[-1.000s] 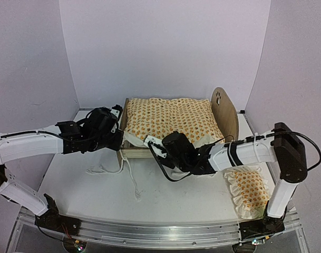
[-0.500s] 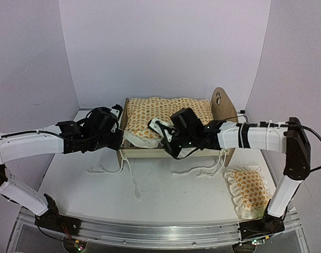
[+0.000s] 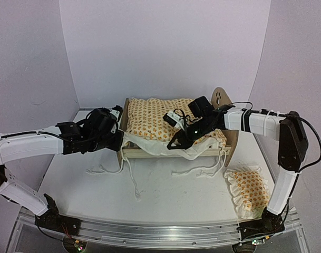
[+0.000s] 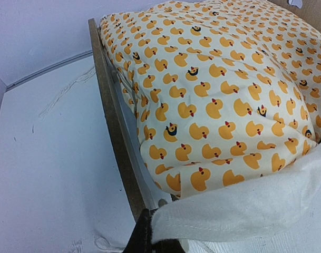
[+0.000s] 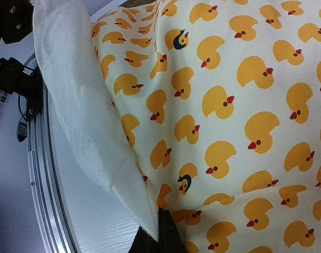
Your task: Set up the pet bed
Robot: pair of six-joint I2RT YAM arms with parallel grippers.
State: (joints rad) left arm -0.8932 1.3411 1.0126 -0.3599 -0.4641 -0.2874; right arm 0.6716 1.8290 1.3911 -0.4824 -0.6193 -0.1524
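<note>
The left gripper sits at the left end of the pet bed, by its near corner. Its fingers are clamped shut on the quilt's white ruffle, which the left wrist view shows pinched just beside the wooden frame. The bed stands toward the back of the table, its long axis running left to right across the arms' front, so each arm has one end nearer to it. The duck-print quilt lies heaped on the frame and hides any mattress. Its near edge droops over the front rail in a white fold strung between the two grippers.

The right gripper reaches in from the right, past the paw-print end board, and hangs over the near side around the bed's middle. Its jaws are closed on the quilt's edge — the right wrist view shows ruffle and duck cloth meeting at the fingertips.

The next move probably turns on that span — the held edge lies along the bed's length, so drawing the grippers apart along it would tauten it. The small matching pillow lies on the table near the right arm, well apart from the bed.
</note>
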